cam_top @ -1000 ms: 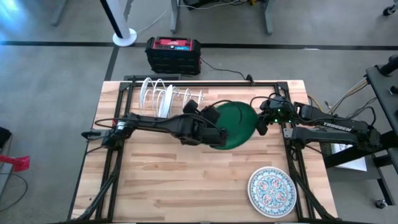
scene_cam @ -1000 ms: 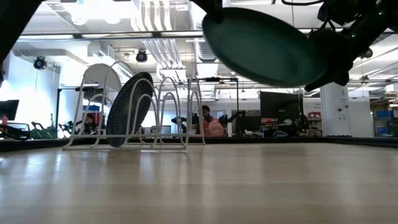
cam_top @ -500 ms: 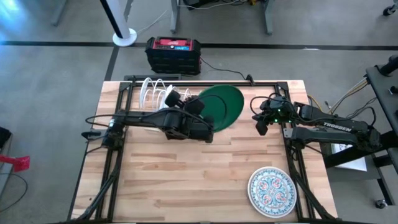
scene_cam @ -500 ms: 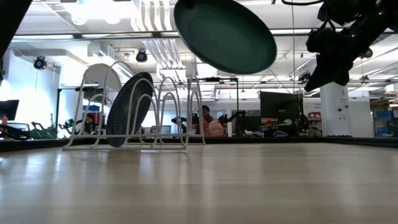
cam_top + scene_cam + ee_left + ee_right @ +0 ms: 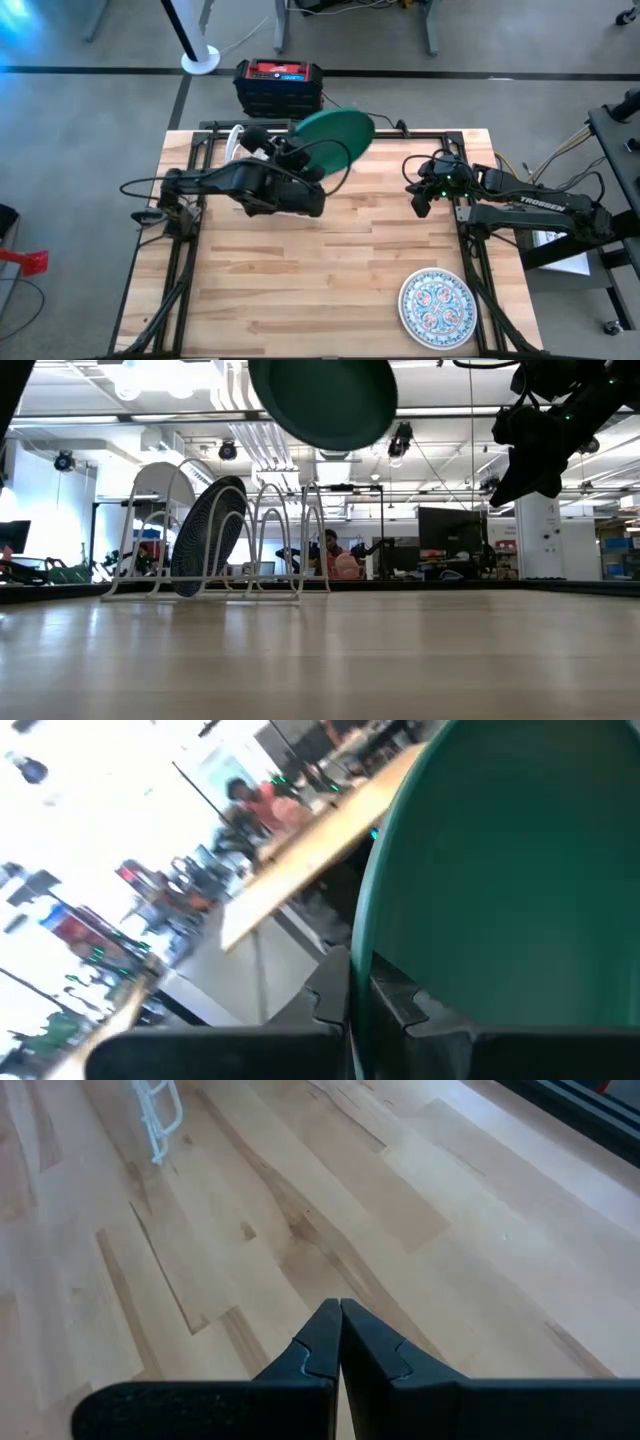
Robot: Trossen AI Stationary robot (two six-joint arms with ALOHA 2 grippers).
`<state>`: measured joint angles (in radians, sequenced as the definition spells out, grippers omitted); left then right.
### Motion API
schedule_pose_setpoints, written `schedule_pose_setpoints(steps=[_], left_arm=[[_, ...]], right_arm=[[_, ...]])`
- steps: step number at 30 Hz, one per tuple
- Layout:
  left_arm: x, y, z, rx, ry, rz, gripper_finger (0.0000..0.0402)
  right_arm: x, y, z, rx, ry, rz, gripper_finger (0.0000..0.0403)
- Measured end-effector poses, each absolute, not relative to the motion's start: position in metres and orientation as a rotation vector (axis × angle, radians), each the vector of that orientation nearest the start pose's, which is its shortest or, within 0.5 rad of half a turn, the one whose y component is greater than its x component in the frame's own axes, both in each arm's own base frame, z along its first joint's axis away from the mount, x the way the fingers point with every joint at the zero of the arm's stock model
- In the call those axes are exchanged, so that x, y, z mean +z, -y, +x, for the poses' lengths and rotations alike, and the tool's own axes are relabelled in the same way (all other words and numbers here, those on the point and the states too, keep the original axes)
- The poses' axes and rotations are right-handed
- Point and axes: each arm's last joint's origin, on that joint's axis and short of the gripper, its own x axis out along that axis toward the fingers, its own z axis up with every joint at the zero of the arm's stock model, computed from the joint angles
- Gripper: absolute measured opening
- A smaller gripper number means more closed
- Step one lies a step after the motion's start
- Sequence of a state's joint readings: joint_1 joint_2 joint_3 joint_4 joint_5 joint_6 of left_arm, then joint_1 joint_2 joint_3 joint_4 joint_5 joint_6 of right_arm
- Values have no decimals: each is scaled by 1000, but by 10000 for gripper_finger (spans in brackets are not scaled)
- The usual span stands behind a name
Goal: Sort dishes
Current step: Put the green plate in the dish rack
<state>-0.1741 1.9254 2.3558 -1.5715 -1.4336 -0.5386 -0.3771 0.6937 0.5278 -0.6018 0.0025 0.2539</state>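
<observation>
While the right pincer (image 5: pixel 340 1342) hangs pressed together, the left pincer (image 5: pixel 362 1005) pinches the green plate (image 5: pixel 334 130) aloft.

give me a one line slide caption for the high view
Left claw carries the green plate above the table's far edge near the white wire rack; right claw waits shut, floral plate near corner.

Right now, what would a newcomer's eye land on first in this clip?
The green plate, held aloft by the left gripper above the white wire rack at the table's far edge. Next, the floral plate lying flat at the near right corner, while the right gripper waits shut at the right side.
</observation>
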Motion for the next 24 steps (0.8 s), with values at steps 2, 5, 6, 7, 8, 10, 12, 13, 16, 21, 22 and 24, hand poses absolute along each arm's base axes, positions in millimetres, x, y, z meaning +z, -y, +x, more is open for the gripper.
schedule_pose_setpoints(steps=[2,5,6,7,8,10,12,13,16,21,22,24], left_arm=[[450,29,332,1273,-491,452,0],[459,27,322,1288,-477,466,0],[461,27,320,1289,-473,463,0],[463,26,317,1289,-470,458,0],[464,26,315,1290,-468,455,0],[467,25,311,1291,-462,449,0],[469,23,308,1296,-455,439,0],[470,22,306,1299,-452,431,0],[472,18,303,1307,-454,423,0],[477,7,296,1336,-470,426,0],[479,4,293,1344,-470,424,0],[483,0,287,1358,-468,423,0]], right_arm=[[224,51,128,-456,-711,382,0],[223,51,128,-457,-712,383,0],[222,51,128,-457,-713,383,0],[222,51,128,-457,-713,383,0],[221,51,128,-458,-713,385,0],[221,51,128,-459,-712,390,0],[220,51,128,-459,-712,390,0],[220,51,129,-459,-711,390,0],[220,51,129,-459,-710,390,0],[220,51,129,-459,-709,390,0],[220,51,129,-459,-709,390,0],[220,51,129,-459,-709,390,0]])
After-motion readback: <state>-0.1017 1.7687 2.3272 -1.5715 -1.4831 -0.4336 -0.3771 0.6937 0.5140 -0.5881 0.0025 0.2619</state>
